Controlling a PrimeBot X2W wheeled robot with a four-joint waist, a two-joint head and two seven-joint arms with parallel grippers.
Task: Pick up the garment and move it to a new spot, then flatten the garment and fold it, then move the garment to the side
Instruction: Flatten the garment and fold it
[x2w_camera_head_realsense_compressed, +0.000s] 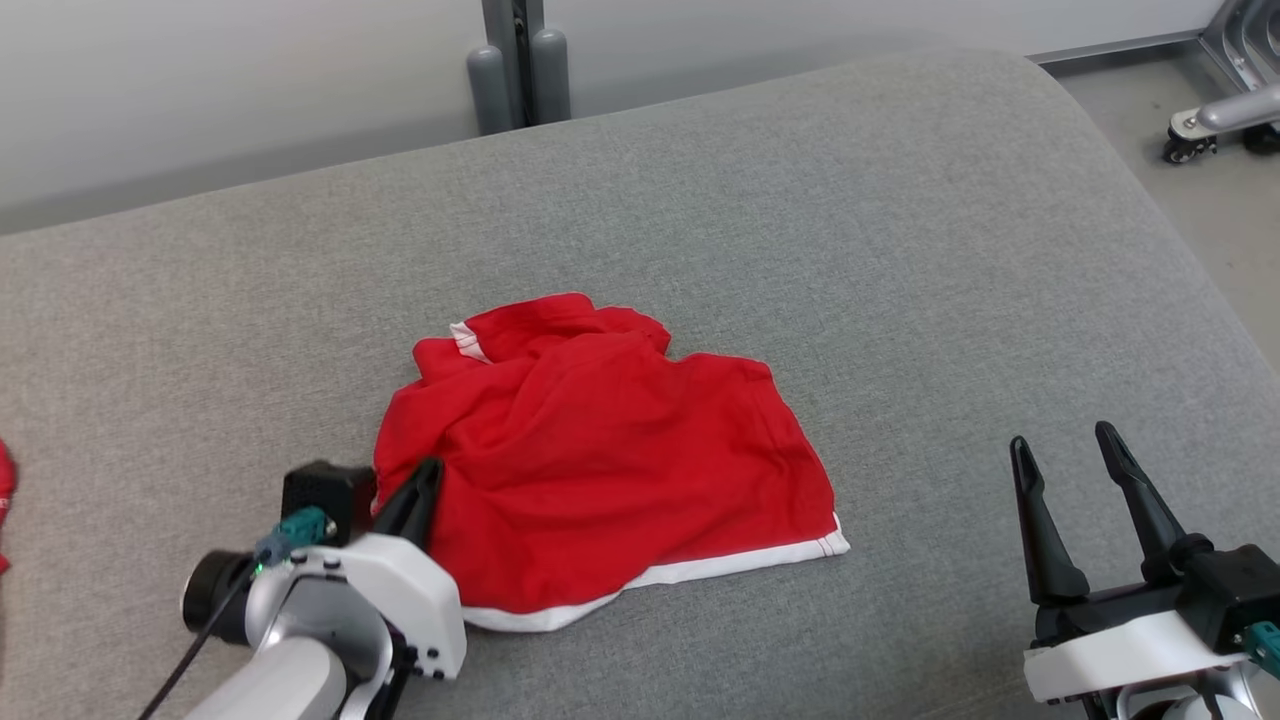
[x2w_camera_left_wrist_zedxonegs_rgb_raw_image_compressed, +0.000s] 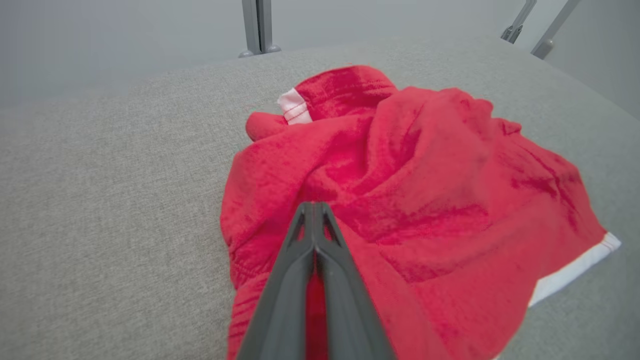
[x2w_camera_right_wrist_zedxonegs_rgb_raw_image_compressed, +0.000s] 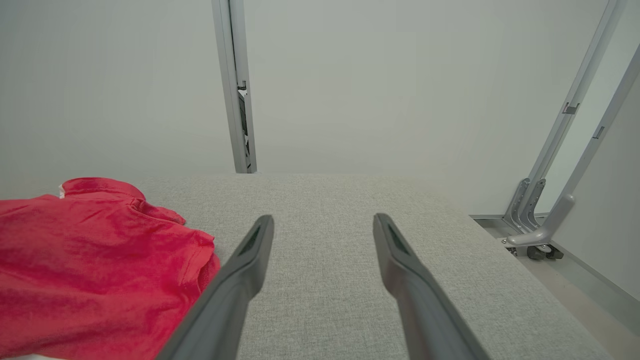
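A crumpled red garment (x2w_camera_head_realsense_compressed: 600, 450) with white trim lies in the middle of the grey padded surface (x2w_camera_head_realsense_compressed: 900, 250). My left gripper (x2w_camera_head_realsense_compressed: 425, 470) rests at the garment's left edge, its fingers pressed together. In the left wrist view the garment (x2w_camera_left_wrist_zedxonegs_rgb_raw_image_compressed: 425, 190) bunches around the left gripper (x2w_camera_left_wrist_zedxonegs_rgb_raw_image_compressed: 312, 207), with red fabric showing between the fingers lower down, but that cloth lies beneath them. My right gripper (x2w_camera_head_realsense_compressed: 1065, 445) hovers open at the lower right, well clear of the garment. In the right wrist view the right gripper (x2w_camera_right_wrist_zedxonegs_rgb_raw_image_compressed: 322, 220) is spread over bare fabric, with the garment (x2w_camera_right_wrist_zedxonegs_rgb_raw_image_compressed: 90, 260) to its left.
Another red item (x2w_camera_head_realsense_compressed: 5, 500) peeks in at the left edge. A grey post (x2w_camera_head_realsense_compressed: 515, 60) stands behind the surface, and a wheeled metal frame (x2w_camera_head_realsense_compressed: 1215, 120) sits on the floor at the far right. The surface's rounded right edge drops to the floor.
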